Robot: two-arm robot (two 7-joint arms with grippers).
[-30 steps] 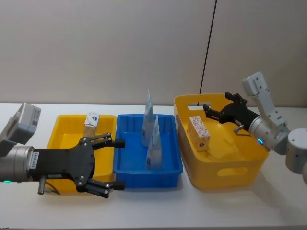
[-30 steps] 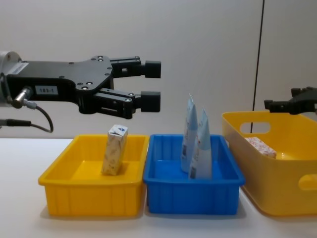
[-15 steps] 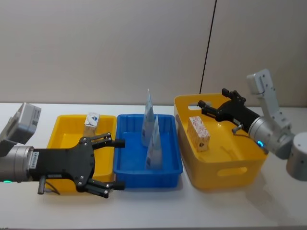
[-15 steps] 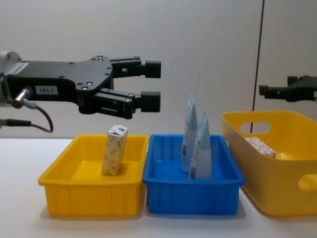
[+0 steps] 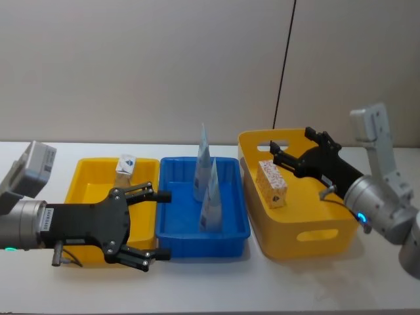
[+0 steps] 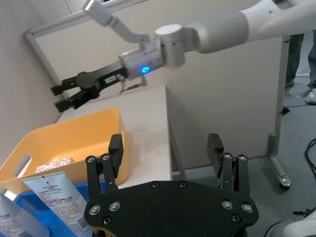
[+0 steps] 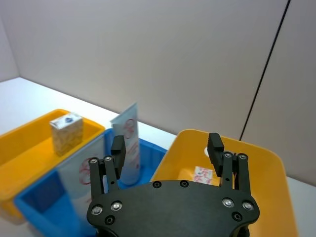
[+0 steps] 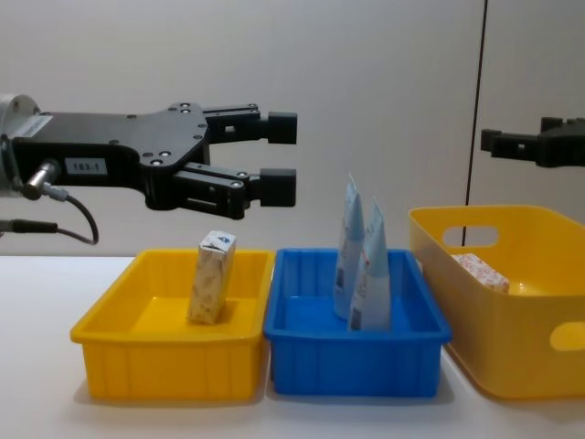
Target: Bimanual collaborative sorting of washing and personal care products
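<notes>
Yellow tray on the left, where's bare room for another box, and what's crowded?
The yellow tray holds one box at its far end; the floor nearer the robot is free, below the open left end effector. The yellow bin, under the right end effector, has free floor right of its box. The blue tray is crowded down the middle by two tubes.

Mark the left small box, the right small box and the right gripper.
left small box (image 8: 211,282): chest view, on its front face.
right small box (image 5: 272,184): head view, on its printed broad face.
right gripper (image 6: 58,97): left wrist view, midway between its fingertips.
</notes>
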